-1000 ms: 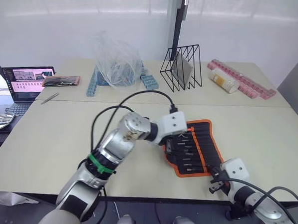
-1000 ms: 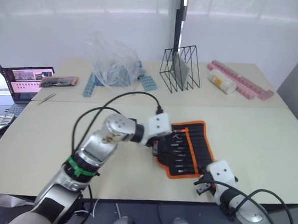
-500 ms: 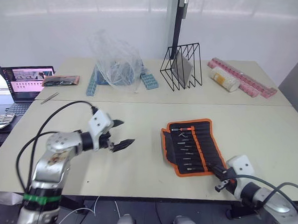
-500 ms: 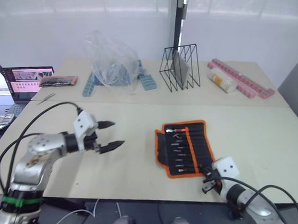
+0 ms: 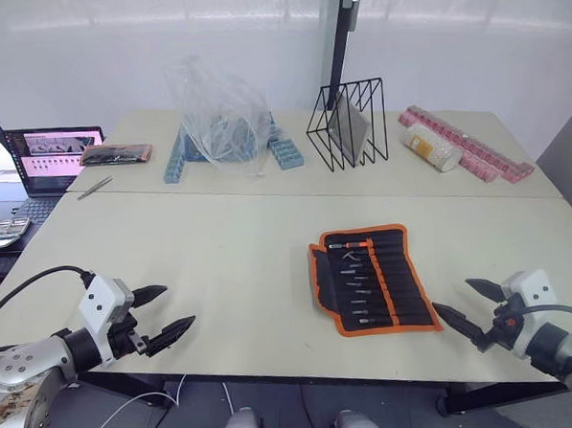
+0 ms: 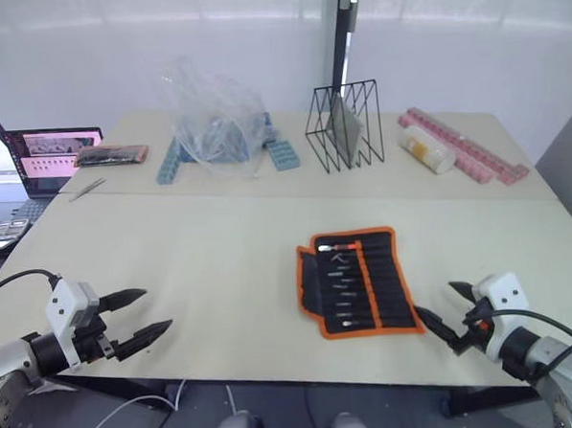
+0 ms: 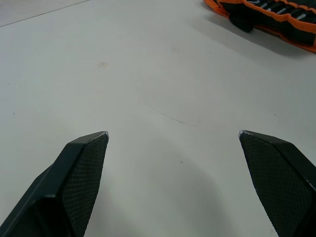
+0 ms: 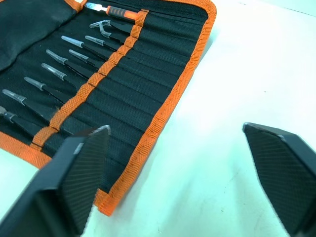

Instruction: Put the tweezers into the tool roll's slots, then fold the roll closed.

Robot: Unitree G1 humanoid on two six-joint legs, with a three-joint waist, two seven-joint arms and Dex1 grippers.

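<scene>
The roll (image 5: 373,279) lies open and flat on the table (image 5: 230,246), tweezers (image 8: 54,74) tucked in its slots (image 8: 123,84). Both grippers, left (image 5: 160,315) and right (image 5: 469,308), gape wide and empty, beside the table's near edge.

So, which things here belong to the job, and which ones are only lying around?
For the job:
- tool roll, lying open on the table
- tweezers sitting in its slots

Just lying about:
- wire rack
- clear plastic bag
- pink pill organizers
- laptop
- orange-edged packet
- silver tweezer
</scene>
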